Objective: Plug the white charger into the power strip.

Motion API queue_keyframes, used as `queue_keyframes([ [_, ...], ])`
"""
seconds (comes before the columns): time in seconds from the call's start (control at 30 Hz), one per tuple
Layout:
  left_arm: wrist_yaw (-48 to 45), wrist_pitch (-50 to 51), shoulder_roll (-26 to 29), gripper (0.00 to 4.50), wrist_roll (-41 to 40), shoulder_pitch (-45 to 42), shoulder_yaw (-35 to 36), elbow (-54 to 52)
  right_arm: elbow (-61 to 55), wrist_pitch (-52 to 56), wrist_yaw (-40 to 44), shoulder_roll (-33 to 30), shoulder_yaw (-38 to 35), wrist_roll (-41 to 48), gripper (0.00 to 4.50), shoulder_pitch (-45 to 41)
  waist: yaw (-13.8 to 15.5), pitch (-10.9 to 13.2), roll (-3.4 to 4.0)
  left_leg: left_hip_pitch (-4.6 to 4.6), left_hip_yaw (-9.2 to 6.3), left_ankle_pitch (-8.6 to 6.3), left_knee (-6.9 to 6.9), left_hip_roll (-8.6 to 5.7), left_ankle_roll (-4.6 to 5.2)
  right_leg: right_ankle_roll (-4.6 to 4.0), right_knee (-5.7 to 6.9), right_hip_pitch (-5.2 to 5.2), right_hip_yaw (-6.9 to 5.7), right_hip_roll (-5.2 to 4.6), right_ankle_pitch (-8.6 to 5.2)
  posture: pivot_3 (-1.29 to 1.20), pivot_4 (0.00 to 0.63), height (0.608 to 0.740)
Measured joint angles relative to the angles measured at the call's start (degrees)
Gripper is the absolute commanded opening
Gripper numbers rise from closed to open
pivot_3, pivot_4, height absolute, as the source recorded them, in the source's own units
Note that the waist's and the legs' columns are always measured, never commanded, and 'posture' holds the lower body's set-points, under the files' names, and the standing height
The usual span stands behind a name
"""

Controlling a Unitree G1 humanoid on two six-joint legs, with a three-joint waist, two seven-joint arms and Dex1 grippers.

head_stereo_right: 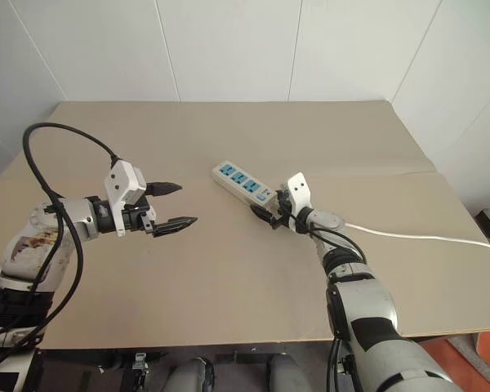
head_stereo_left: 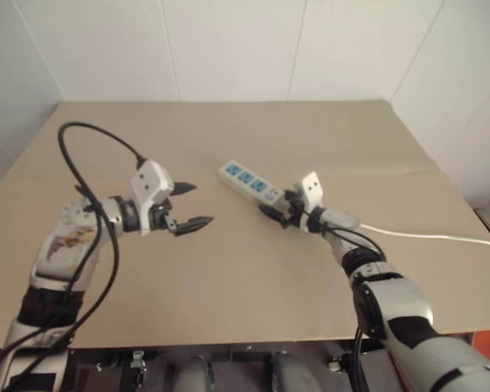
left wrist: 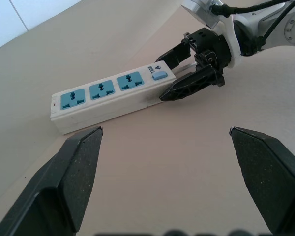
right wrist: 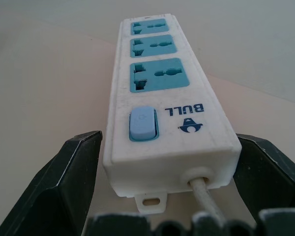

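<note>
Power strip (head_stereo_left: 248, 182) lies flat mid-table (head_stereo_left: 229, 278), long axis diagonal: 3 blue sockets toward far-left, button end w/ "BULL" logo + cord (head_stereo_left: 433, 237) toward R gripper (head_stereo_left: 276, 210). R gripper's jaws wide, straddling the button end. L gripper (head_stereo_left: 189, 204) hovers wide, empty, apart.

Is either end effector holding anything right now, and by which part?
Nothing is gripped. The right end effector straddles the cord end of the white three-socket power strip, fingers open. The left end effector is open, empty.

Even, soft indoor light, no glare.
Faint shadows lie under the power strip (left wrist: 108, 96); the left gripper's near fingertips (left wrist: 73, 182) look slightly soft.
</note>
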Motion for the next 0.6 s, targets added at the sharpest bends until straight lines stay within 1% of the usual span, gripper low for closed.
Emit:
queue_keyframes([
  [0.17, 0.4, 0.2, 0.0, 4.5, 0.0, 0.0, 0.0, -0.1, 0.4, -0.8, -2.5, 0.8, -0.3, -0.6, 4.46, 0.0, 0.0, 0.0, 0.0, -0.01, 0.0, 0.0, 0.0, 0.0, 0.0, 0.0, -0.01, 0.0, 0.0, 0.0, 0.0, 0.0, 0.15, 0.74],
  [0.3, 0.5, 0.3, -0.1, 4.5, 0.0, 0.0, 0.0, -0.1, 0.8, -1.5, -2.8, 0.8, -0.3, -1.2, 4.46, 0.0, 0.0, 0.0, 0.0, -0.01, 0.0, 0.0, 0.0, -0.01, 0.0, 0.0, -0.01, 0.0, 0.0, 0.0, 0.0, 0.0, 0.15, 0.74],
  [0.4, 0.5, 0.3, -0.2, 4.5, 0.0, 0.0, 0.0, -0.1, 0.8, -1.8, -2.9, 0.8, -0.3, -2.0, 3.89, 0.1, 0.0, 0.0, 0.0, 0.0, 0.0, 0.0, 0.0, 0.0, 0.0, 0.0, 0.0, 0.0, 0.0, 0.0, 0.0, 0.0, 0.15, 0.74],
  [0.47, 0.5, 0.3, -0.2, 4.5, 0.0, 0.0, 0.0, -0.1, 0.9, -1.8, -2.9, 0.8, -0.3, -2.2, 3.43, 0.1, 0.0, 0.0, 0.0, 0.0, 0.0, 0.0, 0.0, 0.0, 0.0, 0.0, 0.0, 0.0, 0.0, 0.0, 0.0, 0.0, 0.15, 0.74],
  [0.6, 0.5, 0.3, -0.2, 4.5, 0.0, 0.0, 0.0, -0.1, 0.9, -1.9, -3.1, 0.8, -0.4, -2.3, 3.43, 0.1, 0.0, 0.0, 0.0, 0.01, 0.0, 0.0, 0.0, 0.0, 0.0, 0.0, 0.0, 0.0, 0.0, 0.0, 0.0, 0.0, 0.15, 0.74],
])
